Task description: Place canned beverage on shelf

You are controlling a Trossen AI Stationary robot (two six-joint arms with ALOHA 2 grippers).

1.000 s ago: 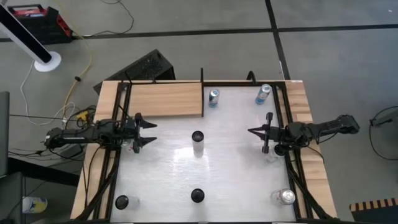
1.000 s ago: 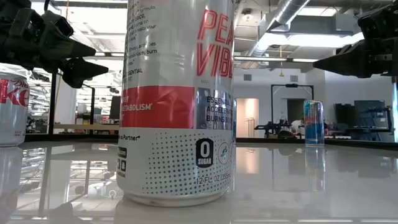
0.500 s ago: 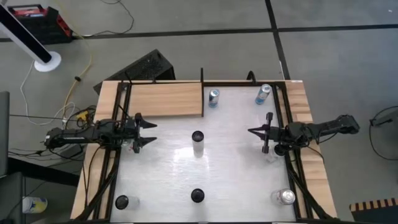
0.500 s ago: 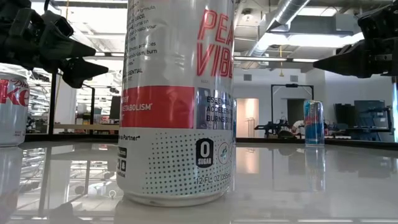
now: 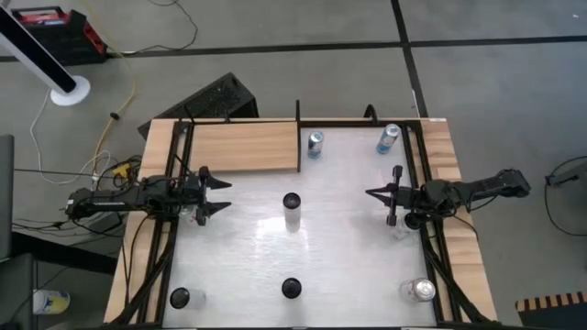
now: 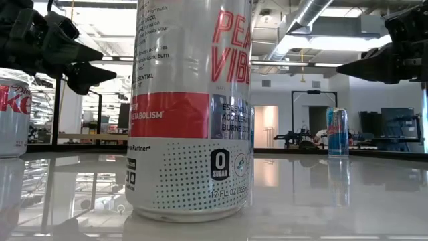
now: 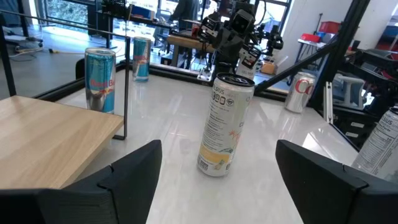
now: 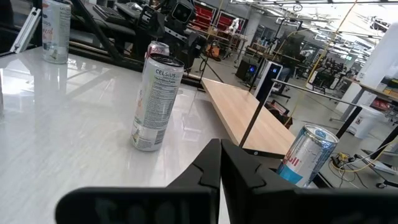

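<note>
The shelf [image 5: 243,147], a light-wood board, is held flat a little above the white tabletop at its far left. A tall white canned beverage [image 5: 292,213] stands upright mid-table, between my two grippers. My left gripper [image 5: 220,195] hovers level at the table's left side, open, pointing at this can [image 7: 224,124] with nothing between its fingers. At the right side my right gripper [image 5: 371,193] hovers level and shut, also pointing at the can [image 8: 155,102]. Two blue cans [image 5: 315,144] [image 5: 388,139] stand upright at the far edge, the first right beside the shelf's right end.
Three more cans stand along the near edge [image 5: 180,298] [image 5: 291,289] [image 5: 422,291]; the middle one fills the low view [image 6: 190,107]. A dark upright post [image 5: 298,137] stands at the shelf's right end. Dark frame rails run along both table sides. Open tabletop surrounds the middle can.
</note>
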